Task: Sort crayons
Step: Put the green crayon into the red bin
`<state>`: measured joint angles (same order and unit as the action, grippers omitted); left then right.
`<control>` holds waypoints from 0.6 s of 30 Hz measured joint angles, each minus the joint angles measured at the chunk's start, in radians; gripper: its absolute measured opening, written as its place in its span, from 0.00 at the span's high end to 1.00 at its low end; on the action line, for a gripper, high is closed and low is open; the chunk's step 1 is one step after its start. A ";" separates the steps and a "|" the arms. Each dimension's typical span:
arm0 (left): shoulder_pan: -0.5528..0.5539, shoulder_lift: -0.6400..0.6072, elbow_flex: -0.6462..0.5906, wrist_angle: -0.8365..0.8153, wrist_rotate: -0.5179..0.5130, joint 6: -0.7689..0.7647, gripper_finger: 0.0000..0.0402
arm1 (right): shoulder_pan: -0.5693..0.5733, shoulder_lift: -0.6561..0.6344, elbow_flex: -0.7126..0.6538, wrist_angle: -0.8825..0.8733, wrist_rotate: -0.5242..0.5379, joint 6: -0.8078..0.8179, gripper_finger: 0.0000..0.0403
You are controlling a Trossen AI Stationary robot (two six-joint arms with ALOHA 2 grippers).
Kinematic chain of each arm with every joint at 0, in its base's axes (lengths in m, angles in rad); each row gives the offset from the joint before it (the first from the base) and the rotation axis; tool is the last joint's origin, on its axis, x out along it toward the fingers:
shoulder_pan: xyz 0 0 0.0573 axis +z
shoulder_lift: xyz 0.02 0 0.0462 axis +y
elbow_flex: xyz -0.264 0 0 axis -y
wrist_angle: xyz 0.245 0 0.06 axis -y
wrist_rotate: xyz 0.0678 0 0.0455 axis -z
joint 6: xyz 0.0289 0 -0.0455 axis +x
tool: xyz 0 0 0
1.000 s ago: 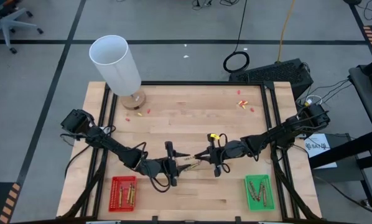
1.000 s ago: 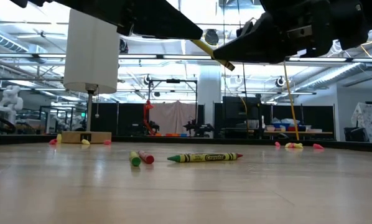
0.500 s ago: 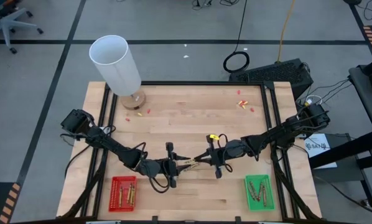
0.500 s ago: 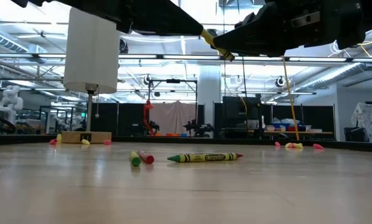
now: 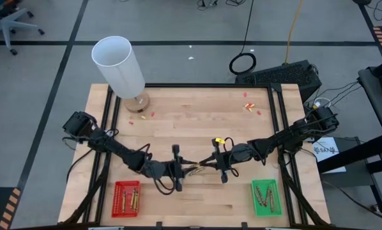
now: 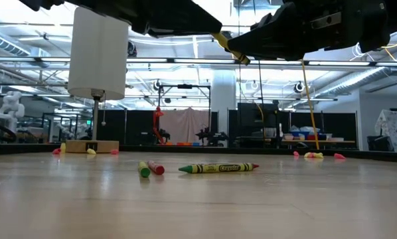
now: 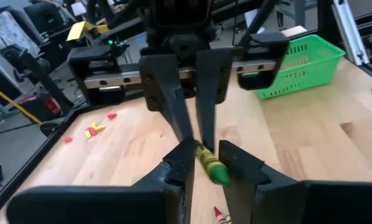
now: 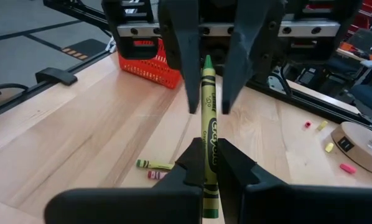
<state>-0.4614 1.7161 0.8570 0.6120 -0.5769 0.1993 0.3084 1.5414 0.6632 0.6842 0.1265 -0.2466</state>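
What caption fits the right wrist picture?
Right gripper passes a green crayon to the left gripper above the table.

The floor (image 5: 44,76) was grey, with dark lines of tape crossing it. An office chair (image 5: 9,25) stood in a far corner, and a yellow cable (image 5: 293,29) ran over the floor near a black coil of cable (image 5: 243,63). Behind the counter (image 6: 198,199), the hall had long ceiling lights (image 6: 178,61), a white pillar (image 6: 224,106) and dark benches (image 6: 298,139).
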 joint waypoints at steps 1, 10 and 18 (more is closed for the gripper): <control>0.004 0.000 0.000 0.000 0.000 -0.003 0.83 | 0.000 0.000 0.000 0.000 0.000 0.000 0.99; 0.010 0.000 0.000 -0.030 0.009 -0.010 0.97 | 0.000 0.000 0.000 -0.001 0.003 0.025 0.97; 0.007 0.000 0.000 -0.032 0.023 -0.011 0.94 | 0.000 0.000 0.000 -0.001 0.006 0.044 0.81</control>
<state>-0.4541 1.7161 0.8570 0.5800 -0.5541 0.1886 0.3080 1.5410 0.6632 0.6827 0.1327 -0.2030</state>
